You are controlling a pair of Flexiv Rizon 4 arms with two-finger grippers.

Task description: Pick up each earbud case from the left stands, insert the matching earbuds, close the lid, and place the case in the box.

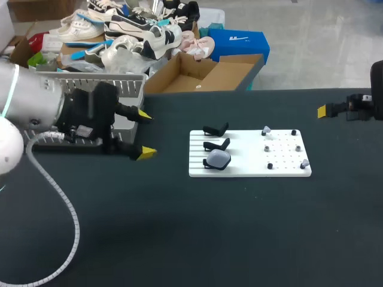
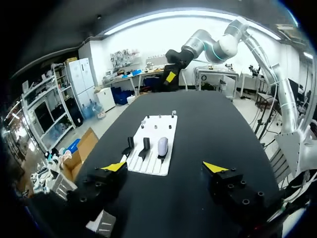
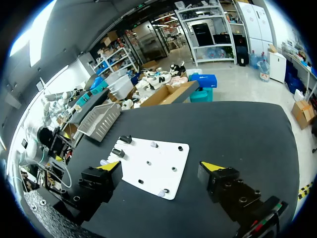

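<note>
A white board (image 1: 250, 153) lies mid-table. Three black stands line its left side; the two far ones (image 1: 215, 129) are bare, and the nearest carries a pale grey earbud case (image 1: 217, 158) with its lid down. Small grey earbuds (image 1: 266, 130) sit among pegs on the board's right half. My left gripper (image 1: 145, 134) hangs open left of the board, empty; from its wrist the case (image 2: 162, 145) lies ahead of the open left gripper (image 2: 164, 167). My right gripper (image 1: 326, 110) is far off at the right edge. Seen from its wrist, the right gripper (image 3: 160, 166) stands open with the board (image 3: 163, 154) ahead of it, empty.
A grey slatted basket (image 1: 108, 84) stands at the back left, behind my left arm. An open cardboard box (image 1: 203, 75) sits at the table's far edge. Dark tabletop surrounds the board on all sides.
</note>
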